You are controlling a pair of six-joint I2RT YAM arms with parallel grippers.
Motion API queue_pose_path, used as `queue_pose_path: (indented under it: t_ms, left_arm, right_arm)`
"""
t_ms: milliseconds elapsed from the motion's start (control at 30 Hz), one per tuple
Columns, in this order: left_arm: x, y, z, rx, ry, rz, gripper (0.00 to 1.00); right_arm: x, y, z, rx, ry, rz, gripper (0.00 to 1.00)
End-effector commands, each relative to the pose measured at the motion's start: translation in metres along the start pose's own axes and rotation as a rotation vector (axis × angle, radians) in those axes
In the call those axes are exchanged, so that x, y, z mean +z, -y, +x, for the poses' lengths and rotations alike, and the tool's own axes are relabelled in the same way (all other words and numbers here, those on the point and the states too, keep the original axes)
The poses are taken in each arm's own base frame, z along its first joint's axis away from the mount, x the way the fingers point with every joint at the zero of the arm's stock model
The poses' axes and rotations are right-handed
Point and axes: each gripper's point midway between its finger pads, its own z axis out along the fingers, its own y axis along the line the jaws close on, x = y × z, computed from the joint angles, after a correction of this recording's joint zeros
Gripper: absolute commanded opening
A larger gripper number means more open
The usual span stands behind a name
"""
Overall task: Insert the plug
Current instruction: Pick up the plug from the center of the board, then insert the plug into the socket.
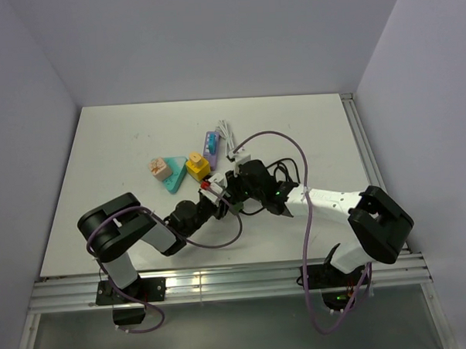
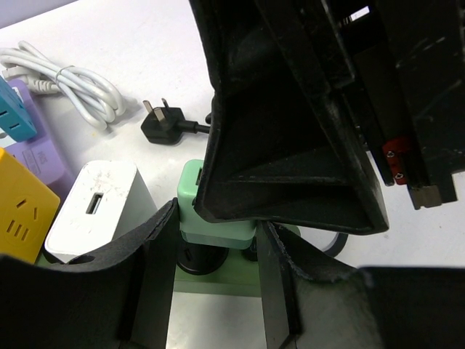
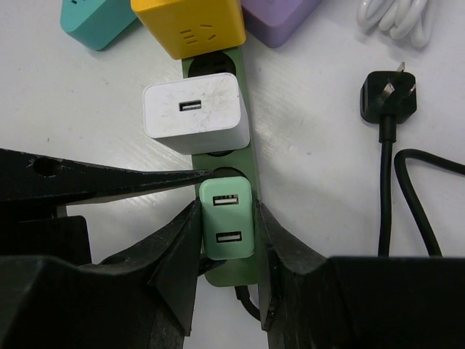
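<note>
Green plug (image 3: 227, 218) gripped between half-open right pincer (image 3: 228, 208) fingers, atop power strip (image 3: 240, 270).

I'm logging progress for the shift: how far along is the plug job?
Done: the white charger already sits in the green power strip. In hand: the right gripper clamps the green adapter over the next socket, the left gripper bracketing it. Left: confirming it is fully seated, which I cannot tell, then letting go.
</note>
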Motion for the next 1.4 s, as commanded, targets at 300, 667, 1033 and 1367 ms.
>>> queue_pose_path:
  t_ms: [300, 667, 1033, 1367]
  left_arm:
    - [0.007, -0.022, -0.106, -0.038, 0.379, -0.062, 0.0]
    - [0.012, -0.029, -0.095, -0.053, 0.367, -0.061, 0.0]
    - [0.016, -0.028, -0.088, -0.068, 0.357, -0.052, 0.0]
    - [0.013, -0.032, -0.083, -0.067, 0.351, -0.064, 0.0]
  right_arm:
    - [-0.004, -0.034, -0.051, -0.01, 0.139, -0.133, 0.0]
    - [0.005, -0.034, -0.048, -0.014, 0.125, -0.128, 0.0]
    - [0.003, -0.032, -0.044, -0.02, 0.123, -0.125, 0.0]
    - [0.009, -0.033, -0.038, -0.021, 0.111, -0.13, 0.0]
